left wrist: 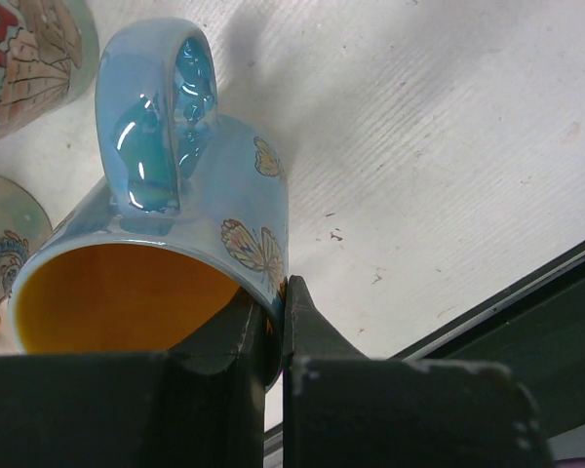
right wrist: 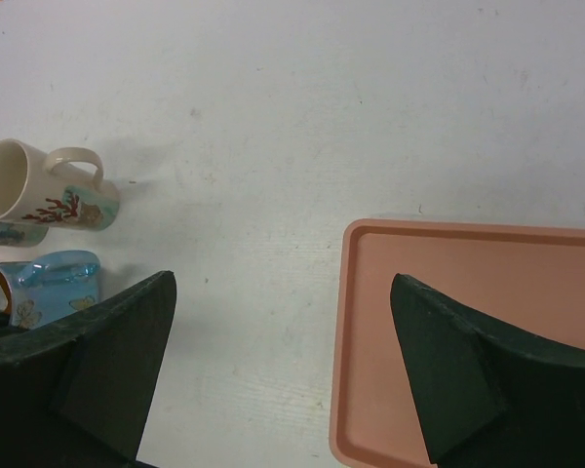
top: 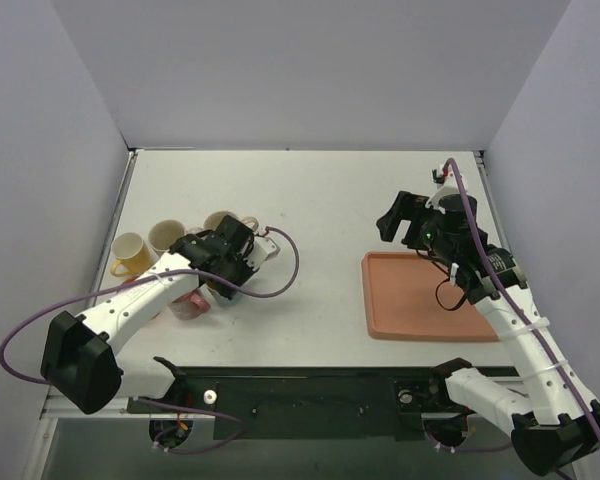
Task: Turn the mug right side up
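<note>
The task's mug is a glossy blue mug (left wrist: 205, 195) with butterflies and an orange inside. In the left wrist view it is upright, handle sticking out sideways. My left gripper (left wrist: 279, 292) is shut on its rim, one finger inside and one outside. In the top view the left gripper (top: 225, 265) covers most of the mug at the table's left. The mug also shows in the right wrist view (right wrist: 54, 283). My right gripper (top: 395, 225) is open and empty, raised above the left edge of the tray.
A salmon tray (top: 420, 300) lies at the right. Several other mugs crowd the left: a yellow one (top: 128, 255), a cream one (top: 167, 236), a coral-patterned one (right wrist: 49, 185), and a pink object (top: 190, 305) beside the left arm.
</note>
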